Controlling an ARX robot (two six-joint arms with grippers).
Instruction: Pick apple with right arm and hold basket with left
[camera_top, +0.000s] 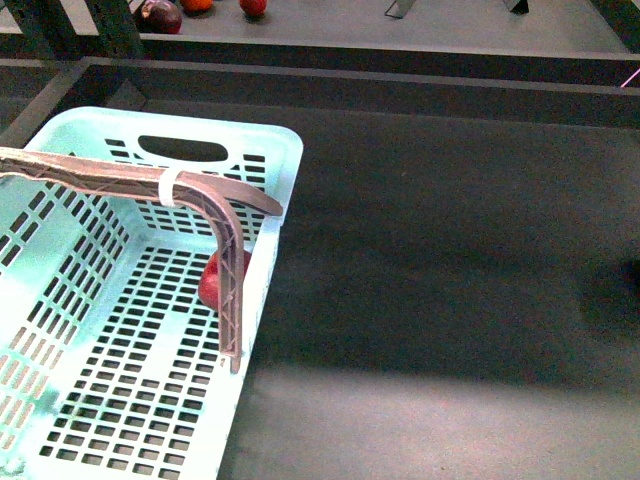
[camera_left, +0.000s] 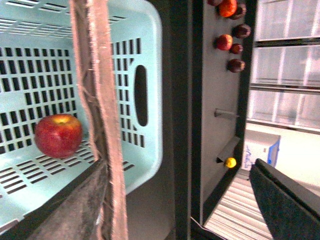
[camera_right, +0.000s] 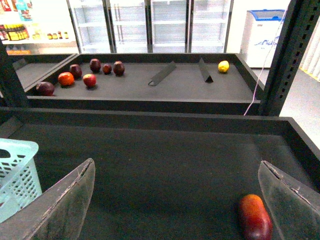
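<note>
The dark shelf (camera_top: 450, 250) carries the pale blue basket (camera_top: 60, 300) at its left side. The basket's brown handle (camera_top: 120, 180) stands raised clear of the 2 spread jaws of the left gripper (camera_left: 185, 200), which do not pinch it. The right gripper (camera_right: 175, 200) hangs over the dark shelf, jaws wide apart, holding nothing. The apple (camera_left: 58, 135) lies inside the basket on its slotted floor.

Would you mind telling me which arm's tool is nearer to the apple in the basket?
Left. The left tool sits open, clear of the basket handle, facing the apple; the right tool hangs open over the dark shelf beside the basket.
</note>
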